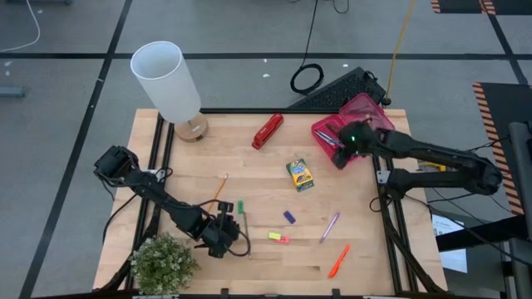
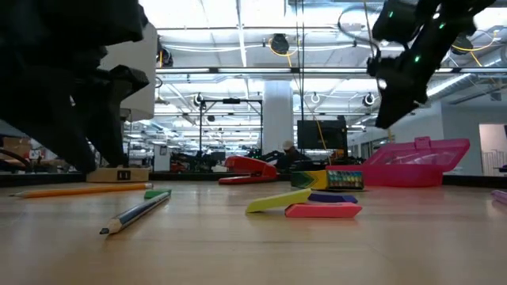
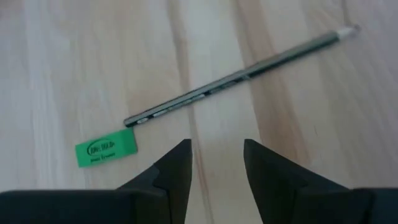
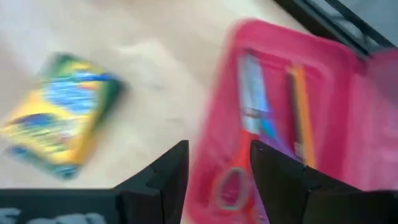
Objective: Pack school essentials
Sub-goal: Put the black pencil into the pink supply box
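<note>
Red-handled scissors [image 4: 239, 163] and pencil [image 4: 300, 112] inside pink box [image 1: 362, 116], right tool [image 4: 214, 163] narrowly parted, empty, above.

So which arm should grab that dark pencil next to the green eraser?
Left. The left pincer is open just short of the dark pencil and green eraser, while the right pincer is across the table over the pink box.

Bright overhead light, right wrist blurred (motion)
</note>
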Tool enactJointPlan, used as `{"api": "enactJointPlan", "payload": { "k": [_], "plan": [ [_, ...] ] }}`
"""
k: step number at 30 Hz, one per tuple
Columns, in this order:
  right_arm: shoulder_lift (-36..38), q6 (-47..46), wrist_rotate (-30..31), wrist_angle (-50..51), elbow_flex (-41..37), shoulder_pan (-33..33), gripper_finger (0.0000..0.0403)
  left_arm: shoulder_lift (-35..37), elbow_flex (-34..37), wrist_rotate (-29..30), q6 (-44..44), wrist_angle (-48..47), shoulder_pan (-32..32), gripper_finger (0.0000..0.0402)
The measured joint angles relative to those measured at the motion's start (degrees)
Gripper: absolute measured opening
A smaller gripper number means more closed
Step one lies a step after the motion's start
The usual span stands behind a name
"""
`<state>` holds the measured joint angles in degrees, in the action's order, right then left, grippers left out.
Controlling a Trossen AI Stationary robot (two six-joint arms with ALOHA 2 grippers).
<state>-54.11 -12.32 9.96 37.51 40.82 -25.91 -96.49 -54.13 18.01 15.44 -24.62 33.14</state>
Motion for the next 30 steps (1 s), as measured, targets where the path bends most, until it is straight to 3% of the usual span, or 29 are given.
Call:
{"api": "enactJointPlan", "payload": {
  "k": [7, 12, 30],
  "plan": [
    [5.96, -3.08, 0.23, -3.01, 0.00, 14.91, 0.0163, 0.00, 0.00, -0.04, -13.62, 1.51, 0.37, 0.0150],
    [7.58, -3.13, 0.21, -5.52, 0.00, 20.82, 0.0163, 0.00, 0.00, -0.05, -20.94, 4.61, 0.35, 0.0150],
    [7.08, 1.67, 0.30, -7.91, 0.00, 23.78, 0.0162, -1.88, -0.04, -19.85, -48.31, 11.98, -10.17, 0.0150]
  ]
}}
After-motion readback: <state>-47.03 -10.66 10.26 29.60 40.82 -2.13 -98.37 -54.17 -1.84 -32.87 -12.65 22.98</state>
